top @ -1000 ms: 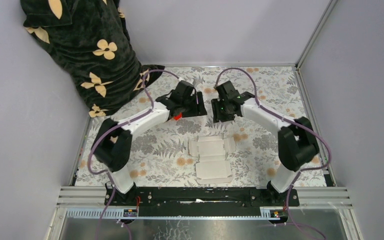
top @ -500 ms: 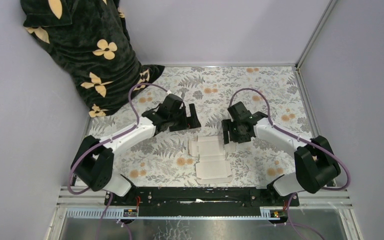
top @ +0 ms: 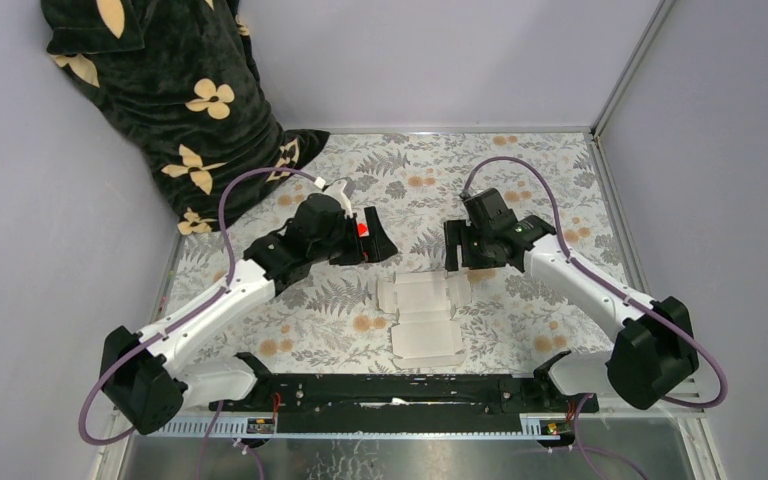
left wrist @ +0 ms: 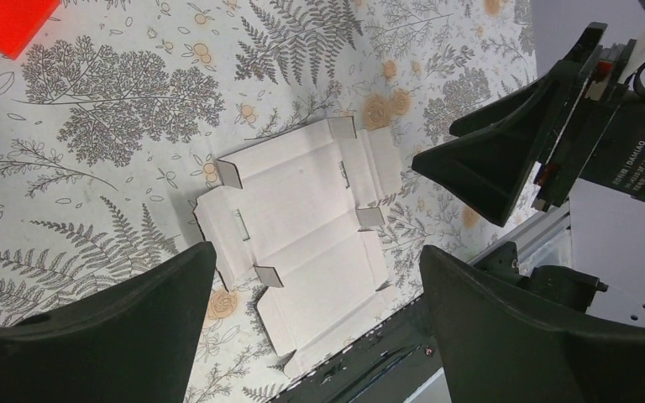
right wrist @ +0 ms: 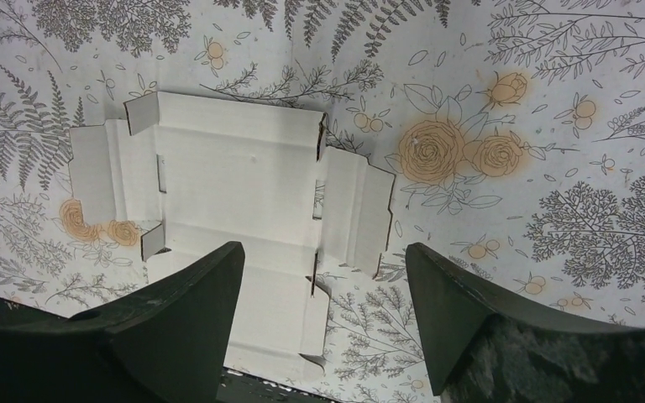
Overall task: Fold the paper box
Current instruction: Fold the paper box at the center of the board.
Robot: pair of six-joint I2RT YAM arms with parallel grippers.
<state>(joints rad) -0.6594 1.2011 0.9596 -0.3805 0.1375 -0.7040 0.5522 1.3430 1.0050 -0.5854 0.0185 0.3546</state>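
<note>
Figure: Unfolded paper box [top: 423, 318] lying flat on a flower-printed table cover [top: 530, 170], with both pincers above it.
A dark flowered cloth [top: 160, 100] is heaped in the far left corner, and a small red rectangle [top: 363, 228] lies just beside the left pincer [top: 372, 240]. The left pincer and the right pincer [top: 459, 252] both stand with jaws wide apart, gripping nothing. The box lies nearer the arm bases than either pincer, roughly between them.

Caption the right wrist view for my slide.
Open right gripper hovers above the flat, unfolded paper box on floral cloth.
</note>
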